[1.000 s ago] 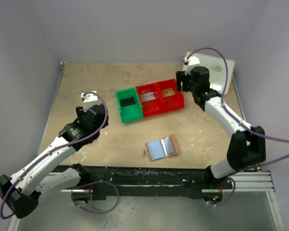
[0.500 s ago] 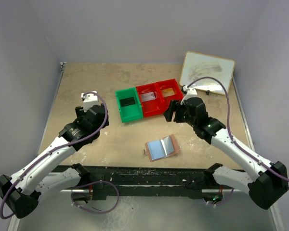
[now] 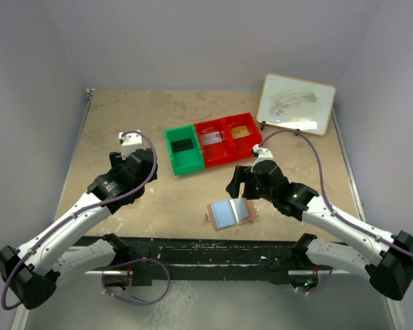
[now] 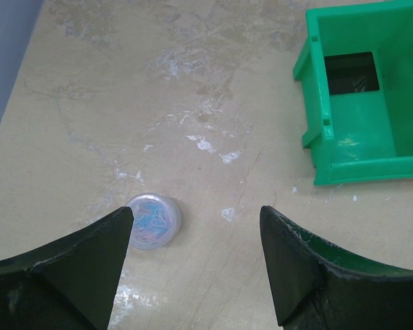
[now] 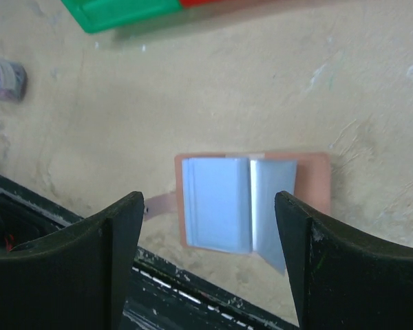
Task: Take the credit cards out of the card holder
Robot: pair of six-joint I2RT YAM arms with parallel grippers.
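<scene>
Both spread, empty: left end effector [image 4: 195, 214] near green bin [image 4: 315, 103]; right end effector [image 5: 208, 199] above card holder [image 5: 220, 210].

White shells and black joints on both the left arm [image 3: 69, 225] and the right arm [image 3: 344, 222], each carrying a looping purple cable [image 3: 154, 167]. Left gripper [image 4: 195, 212] up close: dark, wedge-shaped fingers [image 4: 69, 268], scuffed, possibly green-tinged.

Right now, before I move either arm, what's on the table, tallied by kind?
bins: 3 (green bin, middle red bin, right red bin)
credit cards: 3 (black card, white-grey card, gold card)
card holder: 1
whiteboard: 1
round clear tub: 1
Total: 9
</scene>
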